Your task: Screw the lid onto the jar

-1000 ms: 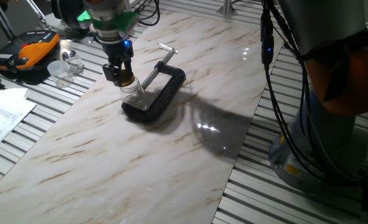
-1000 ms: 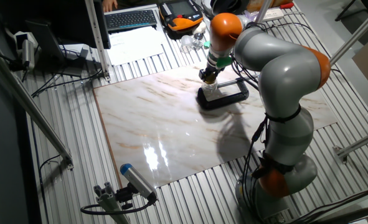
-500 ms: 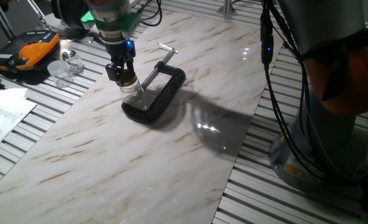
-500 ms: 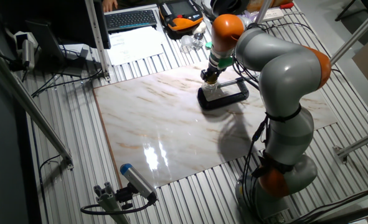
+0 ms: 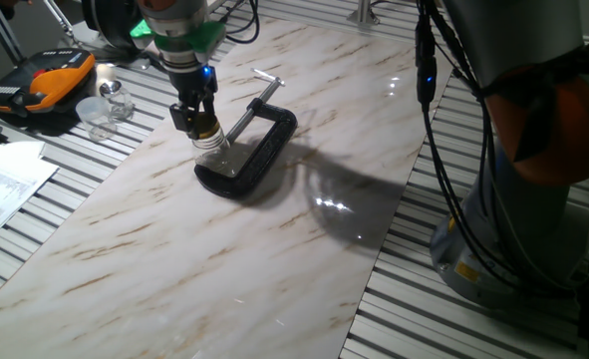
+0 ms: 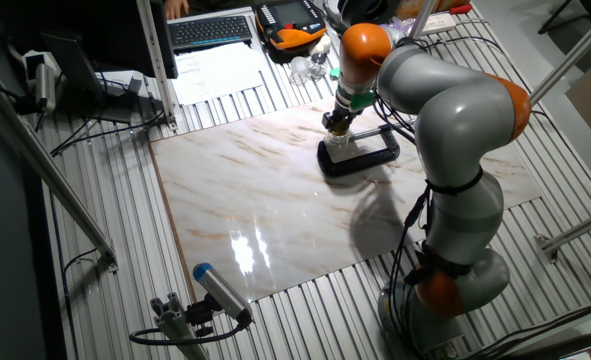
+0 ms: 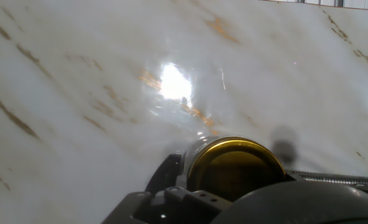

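The gold lid point(image 5: 205, 131) sits on top of the small clear glass jar point(image 5: 215, 155), which stands in the mouth of a black C-clamp point(image 5: 264, 145) on the marble board. My gripper point(image 5: 198, 124) points straight down and is shut on the lid. In the other fixed view the gripper point(image 6: 337, 126) is over the jar point(image 6: 339, 145) at the clamp's point(image 6: 370, 155) left end. In the hand view the shiny lid point(image 7: 236, 167) fills the lower middle, partly hidden by the dark fingers point(image 7: 171, 202). The jar's glass is hard to make out there.
An orange-black case point(image 5: 40, 82) and clear plastic containers point(image 5: 103, 108) lie left of the marble board point(image 5: 274, 269). Papers point(image 5: 5, 184) lie at the left edge. The clamp's screw and handle point(image 5: 259, 85) stick up behind the jar. The arm's base point(image 5: 533, 150) stands at the right.
My gripper has shifted and turned very slightly on the lid during the first half second, then stayed still. The jar and the clamp have not moved.
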`<state>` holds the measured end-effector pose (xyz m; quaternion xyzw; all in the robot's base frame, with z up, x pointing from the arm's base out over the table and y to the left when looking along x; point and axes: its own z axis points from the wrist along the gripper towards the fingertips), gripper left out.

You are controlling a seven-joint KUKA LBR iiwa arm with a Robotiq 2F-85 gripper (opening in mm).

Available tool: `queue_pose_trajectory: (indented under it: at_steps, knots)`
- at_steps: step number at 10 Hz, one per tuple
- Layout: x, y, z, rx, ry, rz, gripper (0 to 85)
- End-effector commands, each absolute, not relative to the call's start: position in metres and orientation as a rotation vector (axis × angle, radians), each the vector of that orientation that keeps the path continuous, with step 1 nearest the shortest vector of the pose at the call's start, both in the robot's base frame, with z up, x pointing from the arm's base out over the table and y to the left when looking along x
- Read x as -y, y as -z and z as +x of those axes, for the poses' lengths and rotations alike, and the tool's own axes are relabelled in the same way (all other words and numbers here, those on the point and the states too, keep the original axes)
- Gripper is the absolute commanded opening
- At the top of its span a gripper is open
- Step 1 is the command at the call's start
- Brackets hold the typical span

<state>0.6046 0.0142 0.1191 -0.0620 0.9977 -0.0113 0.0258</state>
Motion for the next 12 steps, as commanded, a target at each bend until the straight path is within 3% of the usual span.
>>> queue_pose_trajectory:
  at_steps: [1, 12]
  knots:
    - [-0.0133, -0.1184, 0.6047, -3.083, 0.019, -0.185, 0.0]
    - [-0.0163, -0.1126, 0.607, -3.082, 0.024, -0.182, 0.0]
